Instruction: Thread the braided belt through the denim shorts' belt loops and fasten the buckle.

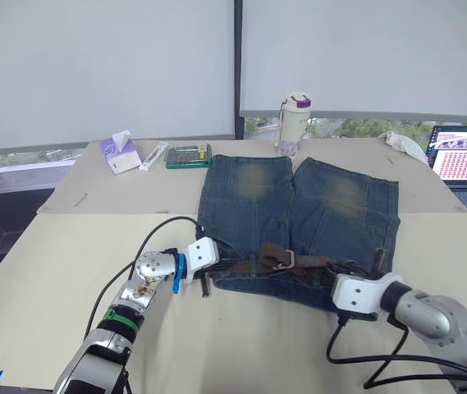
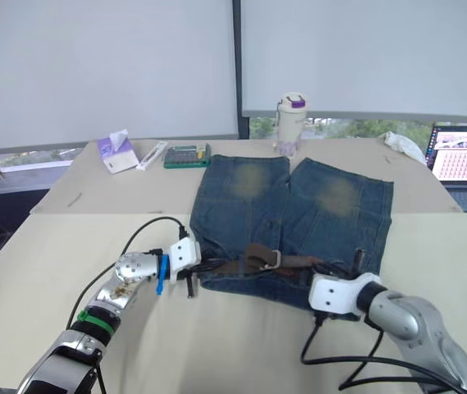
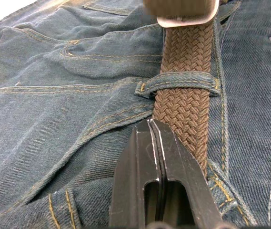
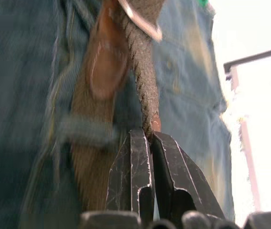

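- Left eye view: the denim shorts lie flat on the counter, waistband toward the robot and legs pointing away. The braided belt runs along the waistband, and the buckle sits near the middle of it. The left end effector is at the shorts' left waistband corner; the right end effector is on the waistband toward the right side. Beyond the shorts stand a bottle, a tissue pack and a green box; a laptop is at the far right
- Right eye view: same layout, with both end effectors touching the waistband, one on each side of the buckle
- Left wrist view: the left end effector's fingers are pressed together with no gap, their tips resting on the denim just beside the belt's edge. Further along, the belt passes under one of the belt loops, with the buckle beyond
- Right wrist view: the right end effector pinches the belt's edge between nearly closed fingers; the strap rises from the tips toward the buckle, beside a smooth brown leather tab
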Robot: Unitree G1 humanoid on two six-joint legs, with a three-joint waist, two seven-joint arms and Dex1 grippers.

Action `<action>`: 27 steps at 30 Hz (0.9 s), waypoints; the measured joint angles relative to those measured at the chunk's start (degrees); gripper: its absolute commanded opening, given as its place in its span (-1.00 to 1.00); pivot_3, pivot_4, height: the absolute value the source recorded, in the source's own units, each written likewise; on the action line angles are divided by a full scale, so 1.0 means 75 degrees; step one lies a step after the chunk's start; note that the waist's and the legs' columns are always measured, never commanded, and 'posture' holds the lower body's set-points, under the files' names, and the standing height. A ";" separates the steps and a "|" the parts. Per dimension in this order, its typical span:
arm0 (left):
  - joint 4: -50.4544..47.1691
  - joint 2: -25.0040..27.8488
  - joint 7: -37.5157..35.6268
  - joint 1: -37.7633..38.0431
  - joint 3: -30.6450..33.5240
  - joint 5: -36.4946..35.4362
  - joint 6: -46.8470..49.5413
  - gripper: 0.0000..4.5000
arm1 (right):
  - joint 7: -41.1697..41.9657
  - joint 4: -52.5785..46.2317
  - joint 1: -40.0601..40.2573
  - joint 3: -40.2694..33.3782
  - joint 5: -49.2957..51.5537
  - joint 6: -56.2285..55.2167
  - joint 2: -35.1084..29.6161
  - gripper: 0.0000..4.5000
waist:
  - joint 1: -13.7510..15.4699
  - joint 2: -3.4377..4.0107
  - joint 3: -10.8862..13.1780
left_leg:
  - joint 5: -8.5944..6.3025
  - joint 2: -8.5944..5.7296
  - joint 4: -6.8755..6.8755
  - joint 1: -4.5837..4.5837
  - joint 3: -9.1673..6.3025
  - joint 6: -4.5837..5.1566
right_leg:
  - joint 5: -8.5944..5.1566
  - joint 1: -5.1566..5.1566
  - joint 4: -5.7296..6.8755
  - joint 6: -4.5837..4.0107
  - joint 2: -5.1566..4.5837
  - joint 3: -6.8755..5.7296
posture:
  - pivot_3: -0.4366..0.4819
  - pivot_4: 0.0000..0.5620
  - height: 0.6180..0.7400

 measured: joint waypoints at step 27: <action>-0.0669 0.0007 -0.0234 0.0432 0.0603 -0.1227 0.0982 -1.00 | 0.0016 0.1555 0.1173 -0.2152 0.1436 -0.0877 -0.0423 -0.97 | 0.0016 -0.0012 -0.0003 | -0.0005 0.0020 0.0002 -0.0009 0.0027 0.0007 | -0.0003 -0.0003 -0.0004 0.0004 -0.0008 0.0017 | -0.05 -0.47 1.00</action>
